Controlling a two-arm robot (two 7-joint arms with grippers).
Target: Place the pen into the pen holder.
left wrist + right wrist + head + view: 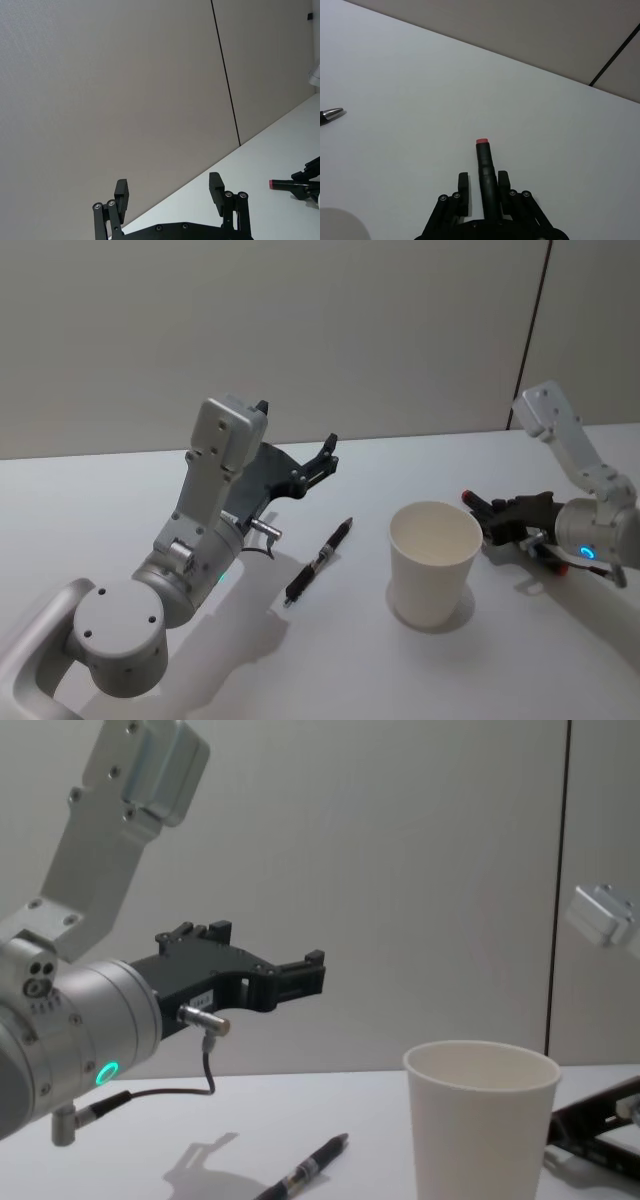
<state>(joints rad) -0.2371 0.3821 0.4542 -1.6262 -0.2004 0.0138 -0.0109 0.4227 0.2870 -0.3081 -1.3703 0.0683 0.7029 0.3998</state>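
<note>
The pen holder [434,562], a plain white paper cup, stands upright on the white table [90,500]; it also fills the lower right of the chest view [481,1128]. My right gripper [478,508] lies low beside the cup's right side, still partly open around a black pen with a red end [483,150], which points past the cup's far side. A second black pen [318,562] lies flat on the table left of the cup [305,1170]. My left gripper [328,455] hangs open in the air above and behind that pen, its fingers [121,195] spread with nothing between them.
A grey wall with a dark vertical seam [533,335] backs the table. The lying pen's tip [331,114] shows at the edge of the right wrist view. Bare table surface stretches in front of the cup and to the far left.
</note>
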